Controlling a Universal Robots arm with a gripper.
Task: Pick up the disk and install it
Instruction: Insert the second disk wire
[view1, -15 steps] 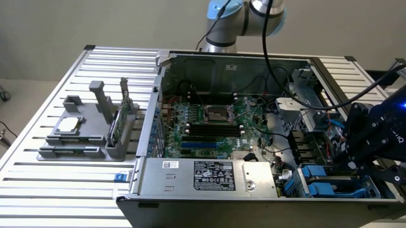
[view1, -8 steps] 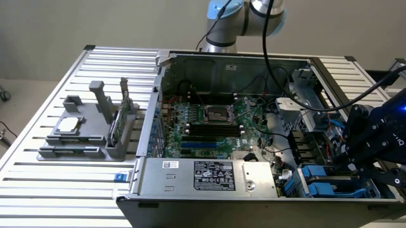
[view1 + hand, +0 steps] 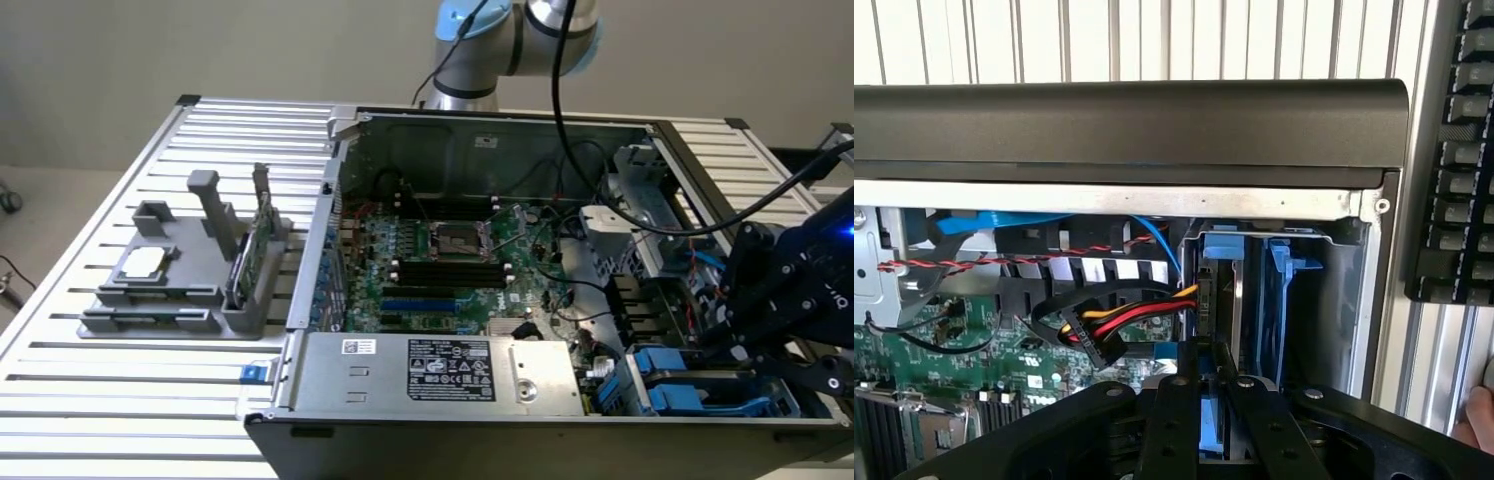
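Blue-framed disk [image 3: 1216, 428] pinched in my claw [image 3: 1216, 400], over the drive bay [image 3: 1259, 300].
I'd keep it square to the bay's rails, clear of the cable bundle [image 3: 1116, 322].

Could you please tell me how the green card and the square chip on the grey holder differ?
The card stands on its edge in a slot, while the chip lies flat. The card is green, thin and long; the chip is pale silver and square. The card is on the holder's side towards the exterior view's right, and the chip towards its left. Both rest in that same grey holder on the table.
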